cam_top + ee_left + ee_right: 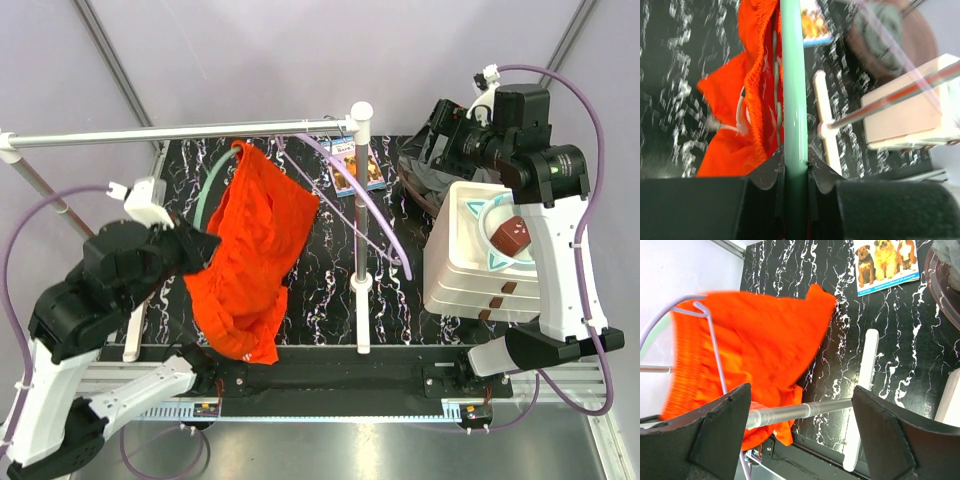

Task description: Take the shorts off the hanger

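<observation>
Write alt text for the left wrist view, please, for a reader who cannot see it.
The left claw is shut on a green hanger bar, with orange shorts bunched beside it. A black marbled table lies behind.

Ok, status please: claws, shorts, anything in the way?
Left claw shut on green hanger. Right claw open, empty. Orange shorts not off yet. Lilac hanger crosses before them.

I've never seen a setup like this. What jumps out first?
The bright orange-red shorts, hanging below the rail left of centre over a black marbled table. The left arm's fingers are clamped on a green hanger bar right beside them, while the right arm's fingers gape open, holding nothing.
</observation>
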